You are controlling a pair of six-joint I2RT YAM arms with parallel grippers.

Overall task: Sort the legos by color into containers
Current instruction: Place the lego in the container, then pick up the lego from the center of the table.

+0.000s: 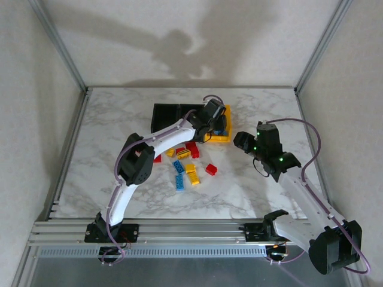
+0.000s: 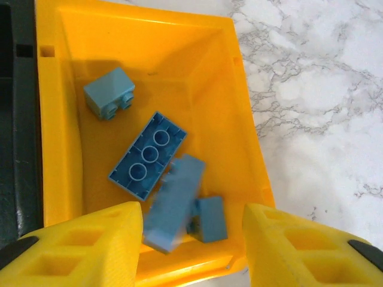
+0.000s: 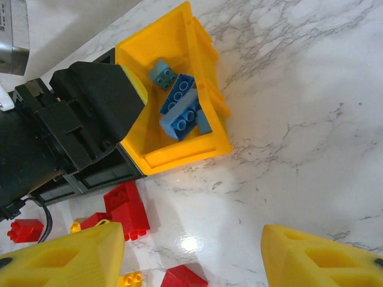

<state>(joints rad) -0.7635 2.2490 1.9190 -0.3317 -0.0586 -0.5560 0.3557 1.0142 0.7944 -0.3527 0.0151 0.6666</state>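
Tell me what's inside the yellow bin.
At least four blue legos are inside the yellow bin, two of them overlapping. The left fingers cover its near corners, so anything there is hidden.

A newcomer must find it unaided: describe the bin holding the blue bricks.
On the marble table, look at the far side for a row of three joined bins. Take the bin at the right end: it alone is yellow, while its two neighbours are black.
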